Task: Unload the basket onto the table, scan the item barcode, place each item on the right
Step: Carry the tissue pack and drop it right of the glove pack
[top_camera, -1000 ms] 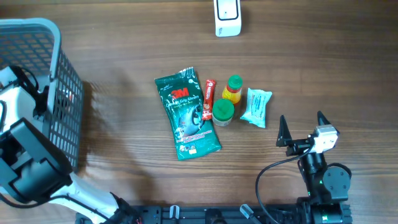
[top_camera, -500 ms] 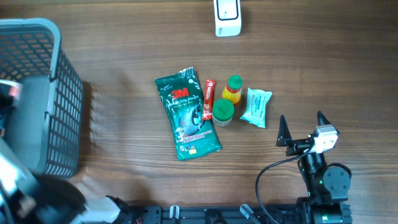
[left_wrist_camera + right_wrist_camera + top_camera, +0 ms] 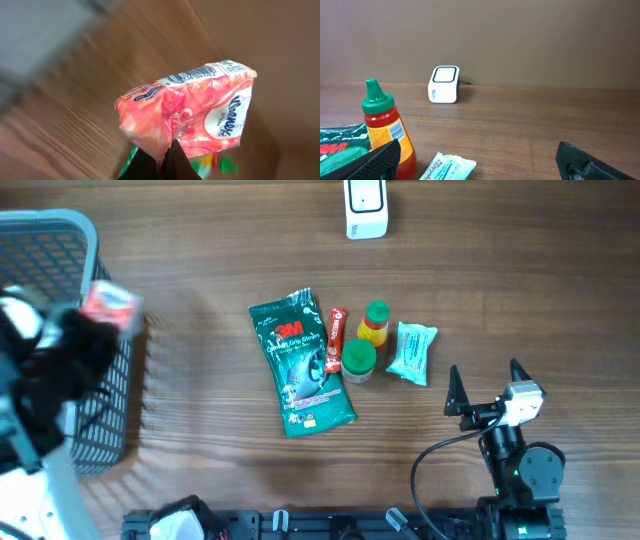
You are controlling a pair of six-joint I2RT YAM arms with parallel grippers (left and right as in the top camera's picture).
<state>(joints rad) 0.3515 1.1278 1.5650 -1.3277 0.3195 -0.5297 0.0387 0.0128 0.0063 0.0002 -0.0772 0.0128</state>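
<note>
**Kleenex pack pinched in my left fingers**

My left gripper point(image 3: 159, 159) is closed on the lower corner of the pink Kleenex tissue pack point(image 3: 200, 110). The pack stands above my fingertips, with its barcode point(image 3: 192, 77) along the top edge, at the right rim of the grey basket point(image 3: 60, 230). My right gripper point(image 3: 485, 375) is wide open and holds nothing.

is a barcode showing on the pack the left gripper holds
Yes, the left wrist view shows a barcode printed along the top edge of the pink tissue pack pinched by the left gripper.
</note>
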